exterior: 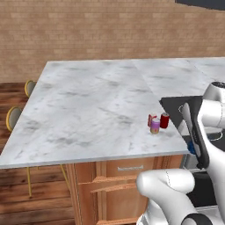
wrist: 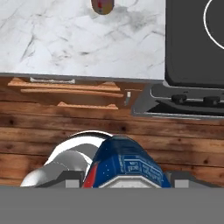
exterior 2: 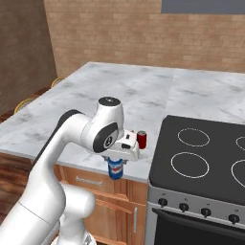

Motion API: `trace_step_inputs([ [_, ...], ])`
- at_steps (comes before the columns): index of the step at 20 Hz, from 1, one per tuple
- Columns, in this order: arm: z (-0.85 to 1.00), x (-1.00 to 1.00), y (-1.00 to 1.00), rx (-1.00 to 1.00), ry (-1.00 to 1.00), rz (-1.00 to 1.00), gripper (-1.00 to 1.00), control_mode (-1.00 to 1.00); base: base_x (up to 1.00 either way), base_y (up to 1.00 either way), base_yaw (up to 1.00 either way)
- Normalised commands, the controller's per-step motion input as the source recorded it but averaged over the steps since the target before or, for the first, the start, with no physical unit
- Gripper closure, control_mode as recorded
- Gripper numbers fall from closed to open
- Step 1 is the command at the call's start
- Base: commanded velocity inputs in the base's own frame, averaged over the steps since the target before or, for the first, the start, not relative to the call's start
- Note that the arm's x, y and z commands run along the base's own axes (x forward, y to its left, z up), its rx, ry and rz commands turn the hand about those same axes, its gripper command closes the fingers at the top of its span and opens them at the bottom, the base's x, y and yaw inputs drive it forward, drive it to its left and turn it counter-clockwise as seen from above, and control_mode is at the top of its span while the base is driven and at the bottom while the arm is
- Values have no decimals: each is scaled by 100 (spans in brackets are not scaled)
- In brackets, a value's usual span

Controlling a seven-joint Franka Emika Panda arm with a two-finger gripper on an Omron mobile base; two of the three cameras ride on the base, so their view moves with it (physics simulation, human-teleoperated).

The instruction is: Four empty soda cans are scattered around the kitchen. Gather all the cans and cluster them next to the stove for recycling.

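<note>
My gripper (exterior 2: pixel 115 165) is shut on a blue soda can (exterior 2: pixel 115 169), held just out from the counter's front edge, left of the stove (exterior 2: pixel 206 158). In the hand view this blue can (wrist: pixel 124 162) sits close up between the fingers, above the wood floor. A bit of the blue can (exterior: pixel 191 147) peeks from behind the arm. Two red cans (exterior: pixel 165 120) (exterior: pixel 151 118) and a pink-purple can (exterior: pixel 155 125) stand together on the marble counter (exterior: pixel 88 110) beside the black cooktop (exterior: pixel 173 107). One red can (exterior 2: pixel 141 139) shows beyond the gripper, and one can (wrist: pixel 103 5) at the top edge.
Wooden drawers (wrist: pixel 65 89) run below the counter edge. The oven front with knobs (exterior 2: pixel 196 208) is right of the gripper. Two stools (exterior: pixel 13 116) stand at the island's far left. A brick wall (exterior: pixel 88 30) lies behind.
</note>
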Motion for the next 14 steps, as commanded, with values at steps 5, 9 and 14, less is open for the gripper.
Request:
trace_step_inputs([
  [5,5,24,0,0,1,10,100,-100,0,0,0],
  [9,5,23,0,0,9,7,100,-100,0,0,0],
  [14,-3,35,0,0,17,7,100,-100,0,0,0],
])
